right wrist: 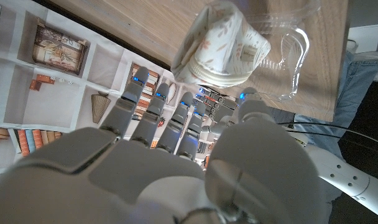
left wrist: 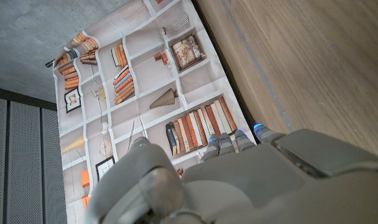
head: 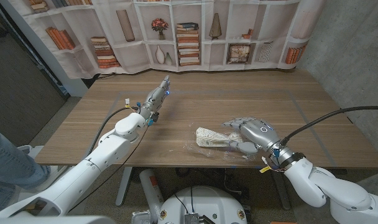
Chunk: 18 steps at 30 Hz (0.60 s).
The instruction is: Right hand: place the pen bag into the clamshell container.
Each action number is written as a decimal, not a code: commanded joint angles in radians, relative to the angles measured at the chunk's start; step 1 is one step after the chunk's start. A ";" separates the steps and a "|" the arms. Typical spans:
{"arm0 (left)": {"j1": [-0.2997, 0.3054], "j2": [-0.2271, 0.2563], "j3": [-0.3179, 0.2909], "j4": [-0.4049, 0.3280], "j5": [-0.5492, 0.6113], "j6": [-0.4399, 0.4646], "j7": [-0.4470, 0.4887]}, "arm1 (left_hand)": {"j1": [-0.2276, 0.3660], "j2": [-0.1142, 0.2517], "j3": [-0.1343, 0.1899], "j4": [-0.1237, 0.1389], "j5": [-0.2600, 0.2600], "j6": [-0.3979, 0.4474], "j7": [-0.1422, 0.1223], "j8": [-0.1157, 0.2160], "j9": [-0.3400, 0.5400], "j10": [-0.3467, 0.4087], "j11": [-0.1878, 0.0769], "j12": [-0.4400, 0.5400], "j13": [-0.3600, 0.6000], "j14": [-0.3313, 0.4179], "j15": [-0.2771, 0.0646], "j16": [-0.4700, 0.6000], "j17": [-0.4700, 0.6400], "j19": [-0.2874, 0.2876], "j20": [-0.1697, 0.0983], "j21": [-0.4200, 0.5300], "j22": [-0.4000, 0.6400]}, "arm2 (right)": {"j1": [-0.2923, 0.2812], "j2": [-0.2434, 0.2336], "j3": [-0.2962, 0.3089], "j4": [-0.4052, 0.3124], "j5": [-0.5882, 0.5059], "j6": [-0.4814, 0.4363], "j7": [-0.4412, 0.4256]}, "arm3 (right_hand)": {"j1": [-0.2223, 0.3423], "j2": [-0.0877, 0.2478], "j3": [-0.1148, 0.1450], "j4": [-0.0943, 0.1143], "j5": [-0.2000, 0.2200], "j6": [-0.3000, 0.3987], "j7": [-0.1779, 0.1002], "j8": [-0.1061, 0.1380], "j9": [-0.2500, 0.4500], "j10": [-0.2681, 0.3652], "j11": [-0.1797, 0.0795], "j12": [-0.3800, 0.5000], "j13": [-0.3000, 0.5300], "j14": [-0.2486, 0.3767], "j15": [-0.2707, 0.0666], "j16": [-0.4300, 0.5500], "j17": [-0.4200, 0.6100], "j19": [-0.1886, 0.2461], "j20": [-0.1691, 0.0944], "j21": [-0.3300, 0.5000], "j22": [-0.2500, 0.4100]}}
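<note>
We find the pen bag (head: 209, 134) lying in the clear container (head: 219, 149) on the surface. Right hand (head: 251, 135) fingers spread, holding nothing. Withdrawal could snag and drag the light container.

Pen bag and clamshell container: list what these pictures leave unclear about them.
- Whether the right hand grips the pen bag: in the head view the hand's back covers the bag's near end.
- The clamshell container: clear plastic, its outline faint in the head view; lid position unreadable.
- Right wrist view: the fingers hide the bag's near end, and the container is cut off by the picture's edge.
</note>
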 commanded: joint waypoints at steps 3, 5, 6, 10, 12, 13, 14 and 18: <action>-0.014 -0.008 0.006 0.018 -0.002 -0.010 -0.009 | 0.003 0.011 -0.004 0.002 -0.006 -0.001 -0.001 -0.001 0.003 -0.002 -0.001 -0.002 0.005 -0.052 0.002 -0.002 0.003 -0.135 0.006 0.000 0.006 | -0.008 -0.026 0.035 -0.023 0.035 0.028 -0.036 | -0.016 0.001 -0.002 0.007 0.006 0.007 0.001 0.010 0.003 0.000 0.003 0.009 0.002 -0.005 -0.050 0.003 0.005 0.003 0.004 -0.002 0.004; -0.015 -0.009 0.006 0.020 -0.002 -0.012 -0.010 | 0.003 0.011 -0.004 0.002 -0.006 -0.001 -0.002 -0.001 0.003 -0.002 -0.002 -0.002 0.005 -0.052 0.002 -0.002 0.003 -0.135 0.006 0.000 0.006 | -0.007 -0.027 0.039 -0.027 0.035 0.028 -0.037 | -0.018 0.002 -0.002 0.008 0.007 0.010 0.002 0.011 0.003 0.000 0.005 0.010 0.002 -0.005 -0.049 0.004 0.006 0.004 0.004 -0.001 0.004; -0.016 -0.009 0.007 0.022 -0.003 -0.013 -0.012 | 0.004 0.011 -0.004 0.002 -0.007 -0.001 -0.001 -0.001 0.003 -0.002 -0.001 -0.002 0.005 -0.053 0.003 -0.002 0.003 -0.134 0.006 0.000 0.006 | -0.007 -0.028 0.041 -0.029 0.035 0.028 -0.039 | -0.019 0.002 -0.002 0.009 0.007 0.011 0.002 0.012 0.003 0.000 0.005 0.010 0.002 -0.005 -0.049 0.004 0.006 0.005 0.004 -0.001 0.004; -0.017 -0.010 0.006 0.026 -0.004 -0.015 -0.014 | 0.004 0.012 -0.005 0.002 -0.007 -0.001 -0.001 -0.001 0.003 -0.002 0.000 -0.002 0.005 -0.053 0.003 -0.002 0.003 -0.134 0.006 0.000 0.006 | -0.002 -0.025 0.046 -0.033 0.028 0.028 -0.045 | -0.022 0.004 -0.003 0.011 0.008 0.014 0.001 0.014 0.003 0.001 0.005 0.011 0.002 -0.005 -0.050 0.005 0.006 0.005 0.004 -0.001 0.004; -0.017 -0.009 0.005 0.027 -0.004 -0.016 -0.014 | 0.004 0.012 -0.005 0.002 -0.007 -0.001 -0.001 -0.001 0.003 -0.001 -0.002 -0.002 0.005 -0.053 0.003 -0.002 0.003 -0.135 0.006 0.000 0.006 | 0.001 -0.021 0.047 -0.034 0.021 0.026 -0.048 | -0.024 0.005 -0.003 0.012 0.009 0.018 0.001 0.016 0.003 0.002 0.006 0.013 0.002 -0.006 -0.050 0.005 0.006 0.005 0.005 -0.001 0.004; -0.016 -0.008 0.005 0.026 -0.004 -0.016 -0.013 | 0.004 0.012 -0.005 0.002 -0.007 -0.001 -0.001 -0.001 0.003 -0.002 -0.001 -0.002 0.005 -0.053 0.002 -0.002 0.003 -0.134 0.006 0.000 0.006 | 0.002 -0.020 0.049 -0.034 0.019 0.026 -0.050 | -0.025 0.006 -0.004 0.013 0.009 0.018 0.001 0.016 0.003 0.003 0.006 0.013 0.002 -0.005 -0.052 0.006 0.006 0.005 0.005 -0.001 0.004; -0.016 -0.008 0.004 0.026 -0.004 -0.016 -0.014 | 0.005 0.012 -0.005 0.002 -0.007 -0.001 -0.001 -0.001 0.003 -0.002 -0.002 -0.002 0.005 -0.053 0.003 -0.002 0.003 -0.135 0.006 0.000 0.006 | 0.004 -0.018 0.050 -0.035 0.017 0.025 -0.050 | -0.026 0.007 -0.004 0.014 0.010 0.018 0.001 0.016 0.003 0.004 0.005 0.014 0.002 -0.004 -0.052 0.006 0.006 0.005 0.004 -0.001 0.004; -0.015 -0.005 0.002 0.025 -0.006 -0.015 -0.013 | 0.005 0.012 -0.006 0.002 -0.007 0.000 -0.001 -0.001 0.003 -0.002 -0.001 -0.002 0.005 -0.053 0.002 -0.002 0.003 -0.135 0.006 0.000 0.006 | 0.012 -0.007 0.053 -0.031 0.009 0.028 -0.062 | -0.030 0.010 -0.004 0.016 0.011 0.023 0.000 0.018 0.003 0.008 0.005 0.017 0.002 -0.002 -0.054 0.008 0.006 0.006 0.004 0.000 0.004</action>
